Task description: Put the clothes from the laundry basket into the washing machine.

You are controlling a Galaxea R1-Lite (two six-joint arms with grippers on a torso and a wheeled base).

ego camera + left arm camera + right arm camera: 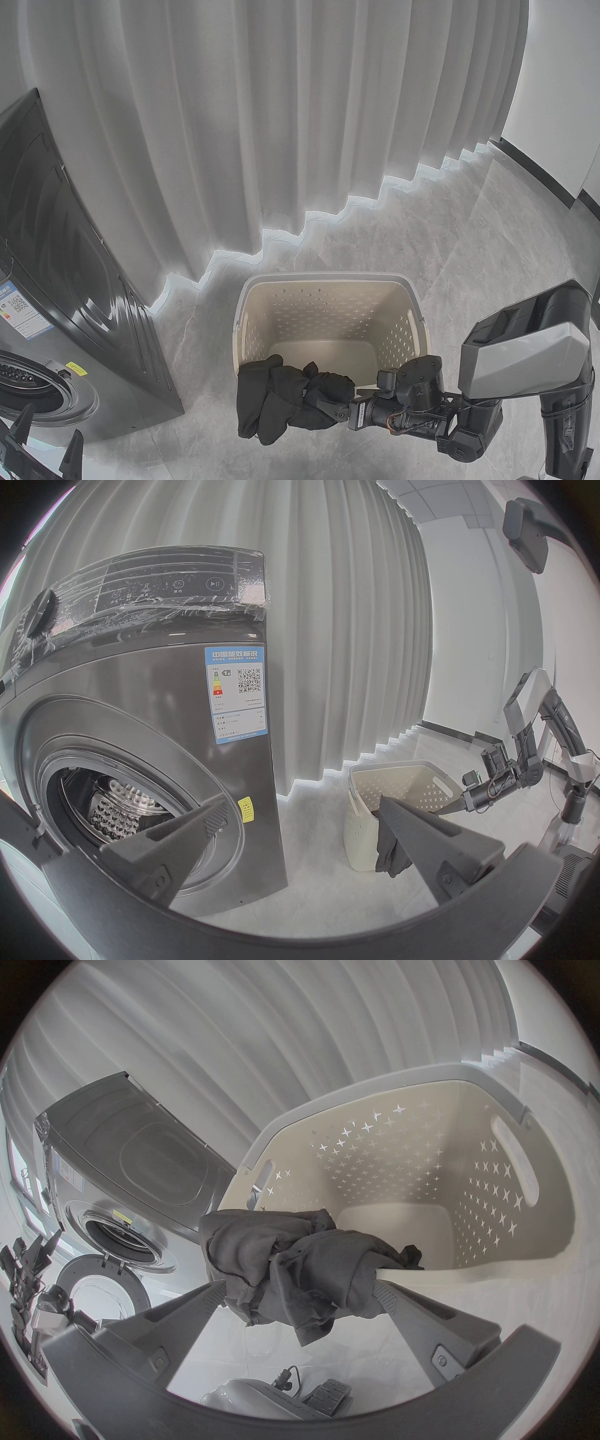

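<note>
The grey washing machine [69, 300] stands at the left edge of the head view, its port uncovered. In the lower left corner, the left gripper [49, 437] is spread and empty. At lower centre, a dark garment [275, 400] drapes over the near rim of the cream laundry basket [331, 277]. To its right, the right gripper [322, 403] has its fingers spread on either side of the cloth.

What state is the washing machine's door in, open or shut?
Open: the door stands swung away from the washing machine, leaving its drum exposed.
</note>
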